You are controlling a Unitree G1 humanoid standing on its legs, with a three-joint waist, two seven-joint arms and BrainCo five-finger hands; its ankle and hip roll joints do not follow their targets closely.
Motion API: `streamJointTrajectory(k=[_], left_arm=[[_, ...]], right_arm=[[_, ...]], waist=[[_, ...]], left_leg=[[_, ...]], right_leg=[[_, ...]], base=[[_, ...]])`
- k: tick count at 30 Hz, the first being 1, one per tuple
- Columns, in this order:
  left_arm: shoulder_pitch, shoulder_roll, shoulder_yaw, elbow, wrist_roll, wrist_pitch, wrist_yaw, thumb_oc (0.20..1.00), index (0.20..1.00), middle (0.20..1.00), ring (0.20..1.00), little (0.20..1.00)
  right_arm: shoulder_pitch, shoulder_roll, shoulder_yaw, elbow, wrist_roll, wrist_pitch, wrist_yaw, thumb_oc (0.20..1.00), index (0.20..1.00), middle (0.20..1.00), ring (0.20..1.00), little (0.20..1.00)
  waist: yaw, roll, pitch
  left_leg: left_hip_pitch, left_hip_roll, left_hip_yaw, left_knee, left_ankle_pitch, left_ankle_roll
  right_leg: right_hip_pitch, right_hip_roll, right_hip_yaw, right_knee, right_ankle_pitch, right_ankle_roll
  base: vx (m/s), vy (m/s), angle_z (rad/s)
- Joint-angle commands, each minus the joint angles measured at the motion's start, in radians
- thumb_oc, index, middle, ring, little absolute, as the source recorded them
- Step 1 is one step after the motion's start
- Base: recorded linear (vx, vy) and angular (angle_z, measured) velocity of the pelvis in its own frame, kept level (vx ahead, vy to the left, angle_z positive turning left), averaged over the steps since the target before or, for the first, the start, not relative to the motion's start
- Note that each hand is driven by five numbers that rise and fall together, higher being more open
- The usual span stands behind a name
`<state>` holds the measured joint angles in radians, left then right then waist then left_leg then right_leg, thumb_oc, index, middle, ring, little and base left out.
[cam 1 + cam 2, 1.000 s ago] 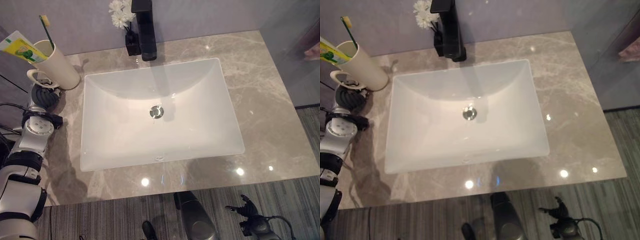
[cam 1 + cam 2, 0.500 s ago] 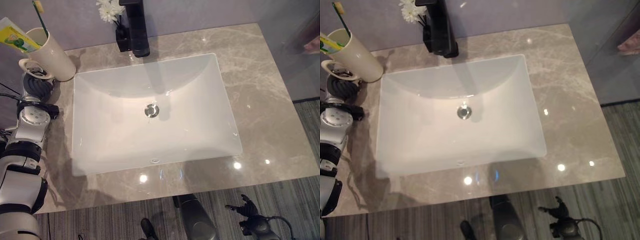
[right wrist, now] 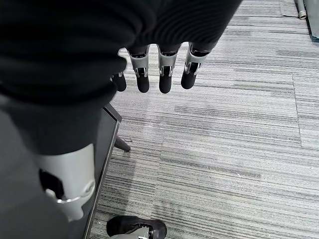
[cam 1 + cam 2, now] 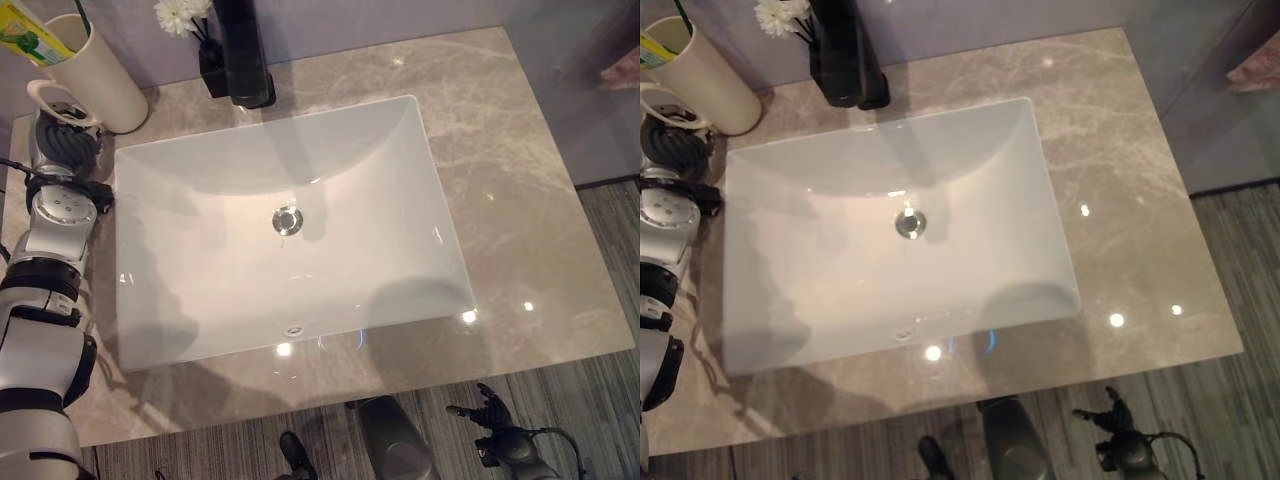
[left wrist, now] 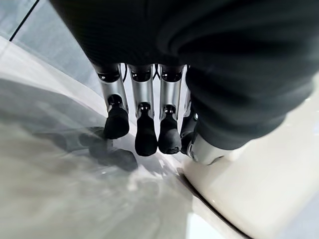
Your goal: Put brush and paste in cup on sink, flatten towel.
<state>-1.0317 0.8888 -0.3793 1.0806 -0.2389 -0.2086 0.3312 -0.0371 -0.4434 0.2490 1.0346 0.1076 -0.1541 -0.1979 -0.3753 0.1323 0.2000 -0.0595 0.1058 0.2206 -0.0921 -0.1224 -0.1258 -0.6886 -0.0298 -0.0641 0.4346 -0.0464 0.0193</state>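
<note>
1. Already the cream cup (image 4: 95,75) stands at the countertop's (image 4: 500,160) far left corner, with the toothbrush (image 4: 80,12) and the yellow-green paste tube (image 4: 35,38) upright inside it.
2. Left hand (image 5: 144,132) is beside the cup's base, fingers curled closed, dark tips near the counter, grasping the cup's handle.
3. White sink (image 4: 280,225) lies just right of the cup; a black faucet (image 4: 240,50) and white flowers (image 4: 180,14) stand behind it.
4. Right hand (image 3: 159,74) hangs low over striped floor (image 3: 224,149), fingers straight, empty.
</note>
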Motion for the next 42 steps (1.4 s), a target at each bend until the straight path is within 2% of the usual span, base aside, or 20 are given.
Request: streamJointTrajectory(k=[1,13,22,36,38,40,41,42], left_arm=[[-0.048,-0.039,0.0,0.062,-0.028,-0.013,0.022,0.2,0.2,0.2,0.2,0.2],[-0.117,-0.021,-0.069,0.045,0.029,-0.019,0.036,0.2,0.2,0.2,0.2,0.2],[-0.147,-0.054,-0.101,0.036,0.054,-0.018,0.047,0.2,0.2,0.2,0.2,0.2],[-0.156,-0.084,-0.085,0.091,0.087,0.012,0.076,0.2,0.2,0.2,0.2,0.2],[-0.147,-0.091,-0.07,0.096,0.095,0.023,0.093,0.2,0.2,0.2,0.2,0.2],[-0.12,-0.099,-0.079,0.099,0.12,0.039,0.07,0.2,0.2,0.2,0.2,0.2],[-0.102,-0.091,-0.088,0.092,0.149,0.043,0.063,0.2,0.2,0.2,0.2,0.2],[-0.033,-0.089,-0.047,0.067,0.129,0.039,0.051,0.2,0.2,0.2,0.2,0.2]], right_arm=[[0.032,-0.003,0.018,-0.001,0.036,-0.019,-0.031,1.0,1.0,1.0,1.0,1.0],[0.026,-0.013,0.028,-0.055,0.049,-0.039,-0.039,1.0,1.0,1.0,1.0,1.0],[0.034,-0.008,0.034,-0.041,0.044,-0.04,-0.044,1.0,1.0,1.0,1.0,1.0],[0.026,-0.012,0.044,-0.022,0.038,-0.034,-0.054,1.0,1.0,1.0,1.0,1.0],[0.024,-0.013,0.054,0.002,0.029,-0.026,-0.057,1.0,1.0,1.0,1.0,1.0],[0.018,-0.022,0.051,0.032,0.023,-0.012,-0.054,1.0,1.0,1.0,1.0,1.0],[0.01,-0.026,0.05,0.06,0.011,-0.004,-0.048,1.0,1.0,1.0,1.0,1.0],[-0.001,-0.026,0.044,0.098,-0.001,0.012,-0.038,1.0,1.0,1.0,1.0,1.0]], waist=[[-0.048,0.028,0.013],[-0.056,0.039,0.01],[-0.063,0.047,0.007],[-0.059,0.051,-0.007],[-0.052,0.047,-0.011],[-0.037,0.041,-0.019],[-0.022,0.036,-0.026],[0.005,0.024,-0.041]], left_leg=[[0.184,-0.066,-0.005,0.005,0.025,0.004],[0.156,-0.052,-0.006,0.005,0.067,-0.011],[0.17,-0.048,-0.006,0.005,0.063,-0.011],[0.184,-0.046,0.012,0.005,0.071,-0.012],[0.195,-0.046,0.013,0.005,0.069,-0.01],[0.211,-0.048,0.004,0.006,0.065,-0.006],[0.223,-0.052,-0.005,0.009,0.054,0.0],[0.243,-0.058,-0.024,0.018,0.029,0.012]], right_leg=[[-0.041,0.028,-0.015,-0.111,0.149,0.094],[-0.082,0.044,-0.026,-0.089,0.129,0.081],[-0.097,0.042,-0.038,-0.043,0.104,0.076],[-0.089,0.046,-0.051,-0.07,0.117,0.073],[-0.074,0.04,-0.058,-0.078,0.126,0.075],[-0.039,0.026,-0.065,-0.097,0.143,0.079],[-0.013,0.016,-0.066,-0.11,0.157,0.082],[0.033,0.0,-0.07,-0.14,0.182,0.089]], base=[[0.02,-0.036,0.03],[0.01,-0.023,0.02],[0.01,-0.009,0.01],[-0.01,0.0,-0.01],[-0.05,0.006,-0.02],[-0.06,0.006,0.02],[-0.09,0.035,0.16],[-0.09,0.063,0.21]])
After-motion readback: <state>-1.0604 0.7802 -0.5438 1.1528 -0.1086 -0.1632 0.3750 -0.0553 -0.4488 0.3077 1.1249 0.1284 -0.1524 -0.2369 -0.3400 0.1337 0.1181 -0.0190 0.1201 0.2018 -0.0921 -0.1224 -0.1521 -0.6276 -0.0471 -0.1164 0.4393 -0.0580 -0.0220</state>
